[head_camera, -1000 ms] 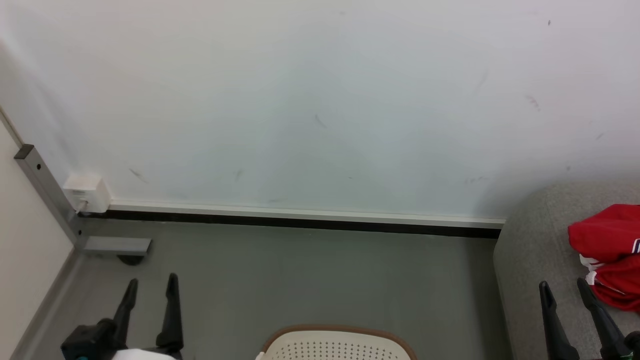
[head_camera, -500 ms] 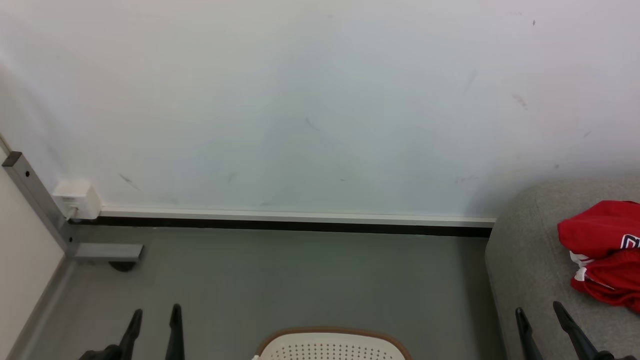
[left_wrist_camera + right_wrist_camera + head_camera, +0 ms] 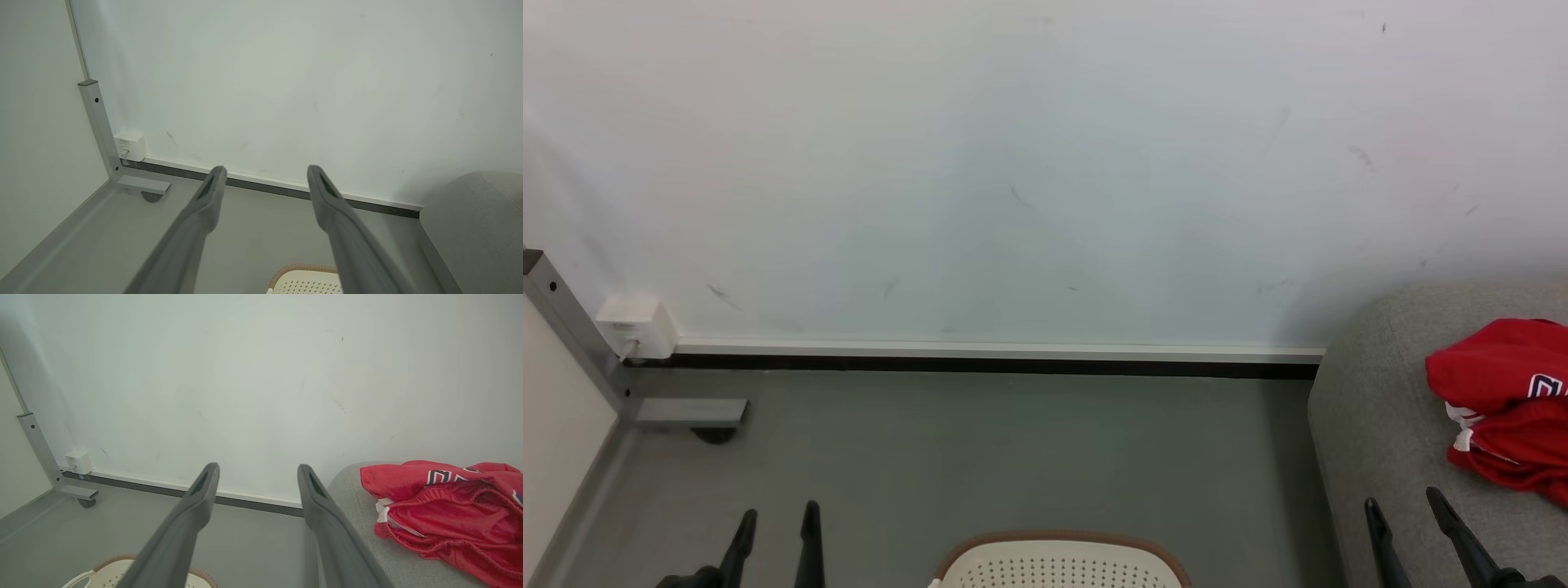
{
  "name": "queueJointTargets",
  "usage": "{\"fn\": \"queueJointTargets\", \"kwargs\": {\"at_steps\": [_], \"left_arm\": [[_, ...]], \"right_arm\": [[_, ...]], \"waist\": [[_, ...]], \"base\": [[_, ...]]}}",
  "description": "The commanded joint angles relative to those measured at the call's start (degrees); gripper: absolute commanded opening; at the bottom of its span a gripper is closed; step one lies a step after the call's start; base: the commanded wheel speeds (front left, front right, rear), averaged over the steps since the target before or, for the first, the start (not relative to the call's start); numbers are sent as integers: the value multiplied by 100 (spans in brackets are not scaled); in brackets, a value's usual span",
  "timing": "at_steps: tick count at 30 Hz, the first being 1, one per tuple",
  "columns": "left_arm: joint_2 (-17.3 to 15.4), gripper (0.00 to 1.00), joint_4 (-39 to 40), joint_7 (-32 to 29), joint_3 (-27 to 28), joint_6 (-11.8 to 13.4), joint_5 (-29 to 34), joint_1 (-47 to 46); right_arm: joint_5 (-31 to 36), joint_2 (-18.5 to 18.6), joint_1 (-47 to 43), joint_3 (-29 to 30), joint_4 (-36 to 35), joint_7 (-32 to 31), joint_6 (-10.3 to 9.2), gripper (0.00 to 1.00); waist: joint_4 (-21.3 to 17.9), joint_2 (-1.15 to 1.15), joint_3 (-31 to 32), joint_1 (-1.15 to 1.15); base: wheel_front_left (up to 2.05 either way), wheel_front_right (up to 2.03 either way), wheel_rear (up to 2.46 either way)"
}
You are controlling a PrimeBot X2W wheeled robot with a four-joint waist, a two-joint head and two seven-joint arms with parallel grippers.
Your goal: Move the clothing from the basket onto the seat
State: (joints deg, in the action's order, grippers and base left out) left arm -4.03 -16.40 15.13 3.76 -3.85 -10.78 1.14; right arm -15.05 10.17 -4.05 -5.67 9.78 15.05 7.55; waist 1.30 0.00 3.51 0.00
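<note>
Staged home corner in a bare test room.
Scuffed white wall (image 3: 1013, 163), grey floor (image 3: 972, 449) and a castor-footed metal post (image 3: 569, 328) said lab; the grey sofa (image 3: 1380, 425) and laundry basket (image 3: 1054, 565) said home.

basket (image 3: 1054, 565) is cut by the bottom edge in head view: far rim plus a strip of perforated wall, inside hidden. clothing (image 3: 1499, 392) and seat (image 3: 1380, 425) both run off the right edge. Print on the red fabric is partly folded under, unreadable. left gripper (image 3: 779, 514), right gripper (image 3: 1403, 500): fingertips only, bodies below frame. wall box (image 3: 130, 145) label too small to read.
</note>
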Motion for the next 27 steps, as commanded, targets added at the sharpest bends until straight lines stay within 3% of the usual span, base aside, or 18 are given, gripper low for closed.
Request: {"fn": "queueJointTargets", "kwargs": {"at_steps": [1,16,17,21,27], "left_arm": [[19,100,-32,3,38,-27,9,-65],[78,100,-181,3,184,-205,155,-139],[91,0,-191,-3,167,-192,65,-88],[149,0,-376,-49,173,-194,-22,-17],[145,0,-373,-277,233,-209,-694,-127]], "right_arm": [[30,26,60,5,5,16,-13,100],[-57,24,151,-128,89,17,-13,100],[-12,7,78,-135,92,-2,1,0],[-101,-70,-20,-152,233,-42,1,0],[-763,-110,73,-53,246,-206,0,0]], "waist": [[1,0,-7,0],[27,0,8,0],[23,0,7,0],[20,0,5,0],[13,0,-12,0]], "base": [[0,0,0],[0,0,0],[0,0,0],[0,0,0],[0,0,0]]}}
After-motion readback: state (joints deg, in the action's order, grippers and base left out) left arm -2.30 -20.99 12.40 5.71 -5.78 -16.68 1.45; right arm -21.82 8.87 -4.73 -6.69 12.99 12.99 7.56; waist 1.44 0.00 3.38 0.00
